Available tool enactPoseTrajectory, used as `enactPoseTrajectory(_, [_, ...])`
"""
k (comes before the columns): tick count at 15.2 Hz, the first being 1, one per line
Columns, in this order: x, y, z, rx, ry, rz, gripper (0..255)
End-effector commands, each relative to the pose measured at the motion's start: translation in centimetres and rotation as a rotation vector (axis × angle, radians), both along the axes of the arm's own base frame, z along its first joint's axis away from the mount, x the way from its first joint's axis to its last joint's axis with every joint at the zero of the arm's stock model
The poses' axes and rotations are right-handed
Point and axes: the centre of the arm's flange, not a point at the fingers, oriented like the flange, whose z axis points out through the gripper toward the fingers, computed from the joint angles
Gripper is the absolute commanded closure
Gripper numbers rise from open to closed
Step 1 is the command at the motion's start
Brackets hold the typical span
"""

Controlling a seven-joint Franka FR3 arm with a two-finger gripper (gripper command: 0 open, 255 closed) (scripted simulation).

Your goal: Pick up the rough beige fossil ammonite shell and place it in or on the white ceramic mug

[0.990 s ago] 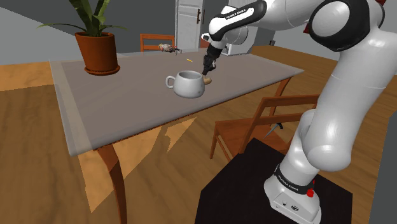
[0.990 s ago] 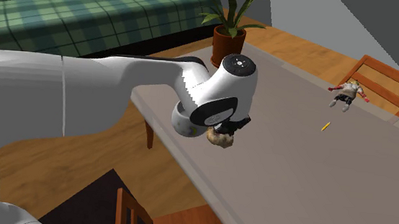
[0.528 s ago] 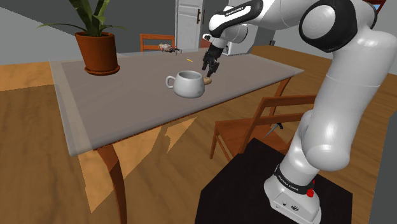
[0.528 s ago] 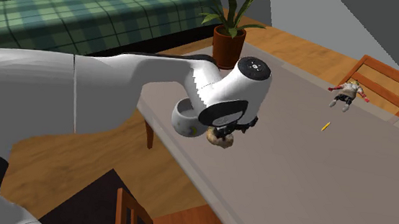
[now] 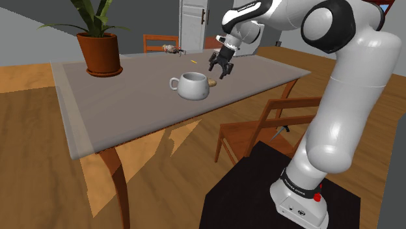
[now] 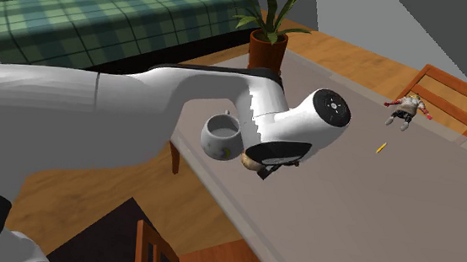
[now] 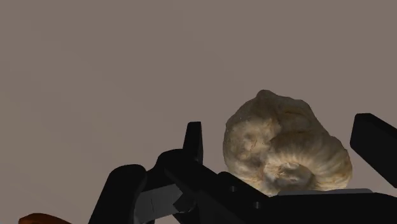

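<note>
Nearest in the shoulder view, one black box stand [image 5: 247,195] carries the single white arm [image 5: 338,117], and one brown wooden chair [image 5: 260,127] stands just beside it, pushed toward the table. Beyond lies the grey-brown tabletop [image 5: 130,110]. On it sits one white glossy round mug [image 5: 194,86], upright, its handle toward the shoulder view's left. One rough beige coiled ammonite shell [image 5: 213,82] lies on the tabletop just beside the mug, on the shoulder view's right. The one all-black gripper [image 5: 218,73] hangs just above the shell. In the wrist view its two fingers [image 7: 194,143] are spread wide with the shell between them, and neither presses on it. Farther back on the tabletop are one terracotta pot with a green plant [image 5: 101,53], one thin yellow sliver [image 5: 192,60] and one small doll figure [image 5: 171,49] at the far edge. Behind the table stand a second wooden chair [image 5: 161,43] and one white panelled door [image 5: 194,16].
</note>
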Motion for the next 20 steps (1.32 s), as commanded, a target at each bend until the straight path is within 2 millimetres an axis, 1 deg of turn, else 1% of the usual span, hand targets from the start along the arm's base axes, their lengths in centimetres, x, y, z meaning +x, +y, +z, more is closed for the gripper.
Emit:
enactPoseTrajectory(1, [-0.2, -0.2, -0.8, 0.001, -0.037, 0.135, 0])
enactPoseTrajectory(7, [0.4, 0.7, -3.5, 0.001, -0.037, 0.135, 0])
enactPoseTrajectory(14, [0.4, 0.7, -3.5, 0.001, -0.037, 0.135, 0])
enactPoseTrajectory(15, [0.4, 0.7, -3.5, 0.001, -0.037, 0.135, 255])
enactPoseTrajectory(20, [0.4, 0.7, -3.5, 0.001, -0.037, 0.135, 255])
